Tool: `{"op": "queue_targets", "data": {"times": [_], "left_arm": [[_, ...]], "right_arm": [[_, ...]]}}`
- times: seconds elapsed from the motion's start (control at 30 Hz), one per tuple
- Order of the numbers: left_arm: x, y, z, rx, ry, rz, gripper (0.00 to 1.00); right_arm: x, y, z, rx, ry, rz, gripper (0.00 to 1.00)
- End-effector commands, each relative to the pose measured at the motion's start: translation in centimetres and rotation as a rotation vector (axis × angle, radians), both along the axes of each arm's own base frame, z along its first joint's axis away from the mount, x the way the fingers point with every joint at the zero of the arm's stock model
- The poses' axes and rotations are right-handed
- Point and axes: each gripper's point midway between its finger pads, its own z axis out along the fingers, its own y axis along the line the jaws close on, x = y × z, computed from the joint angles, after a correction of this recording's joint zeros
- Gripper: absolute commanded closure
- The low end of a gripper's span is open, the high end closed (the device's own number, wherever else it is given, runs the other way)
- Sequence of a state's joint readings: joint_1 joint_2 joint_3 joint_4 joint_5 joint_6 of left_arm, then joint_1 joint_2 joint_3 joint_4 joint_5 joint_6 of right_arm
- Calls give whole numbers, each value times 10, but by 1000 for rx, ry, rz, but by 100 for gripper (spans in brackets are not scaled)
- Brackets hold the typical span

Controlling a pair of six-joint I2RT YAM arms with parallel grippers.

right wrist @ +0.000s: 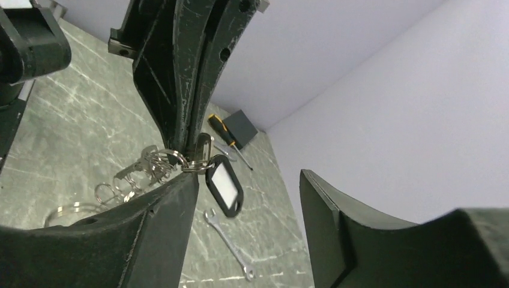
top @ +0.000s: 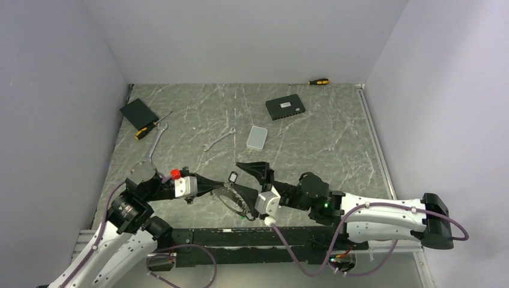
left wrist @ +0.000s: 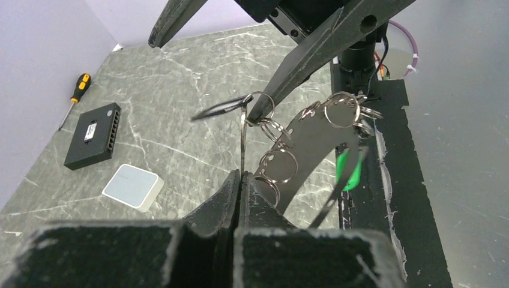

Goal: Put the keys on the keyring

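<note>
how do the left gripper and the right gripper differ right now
The left gripper is shut, its black fingers pressed together; the right gripper is wide open. The left gripper pinches the thin silvery wire keyring, while the right gripper holds nothing, with one fingertip beside the small split rings. Both are black two-finger grippers, meeting above the near edge of the grey marbled table.

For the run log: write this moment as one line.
left gripper: shut on keyring | right gripper: open, fingertip beside keys | keys: strung on keyring
</note>
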State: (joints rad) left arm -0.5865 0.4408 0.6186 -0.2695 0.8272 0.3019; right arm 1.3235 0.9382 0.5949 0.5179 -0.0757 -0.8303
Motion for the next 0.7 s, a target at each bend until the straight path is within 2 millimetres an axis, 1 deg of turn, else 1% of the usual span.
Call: {"op": "queue_targets", "data": {"times": [0.0,0.07,0.1,0.13,0.23,0.3,0.37,0.47,0.67], "left_arm": [[9,2,22,-40,-87,47,100],[11,3,22,-36,-86,59,100],[13,4,21,-33,-86,68,100],[15,4,20,-29,-83,81,100],[25,8,18,-9,-78,136,100],[30,10,16,1,-75,168,100],[35,12,15,8,-68,193,100],[43,15,12,25,-59,239,100],[62,21,3,79,-39,333,100]], "right_arm": [[7,-8,-10,-33,28,-60,32],[15,-13,-22,-72,42,-109,31],[17,-16,-31,-104,49,-124,31],[19,-18,-35,-118,54,-140,31],[27,-29,-62,-215,88,-204,31],[35,-36,-73,-235,125,-262,31],[39,-40,-80,-223,168,-298,31],[39,-43,-92,-242,209,-313,32],[53,-47,-98,-246,218,-409,32]]}}
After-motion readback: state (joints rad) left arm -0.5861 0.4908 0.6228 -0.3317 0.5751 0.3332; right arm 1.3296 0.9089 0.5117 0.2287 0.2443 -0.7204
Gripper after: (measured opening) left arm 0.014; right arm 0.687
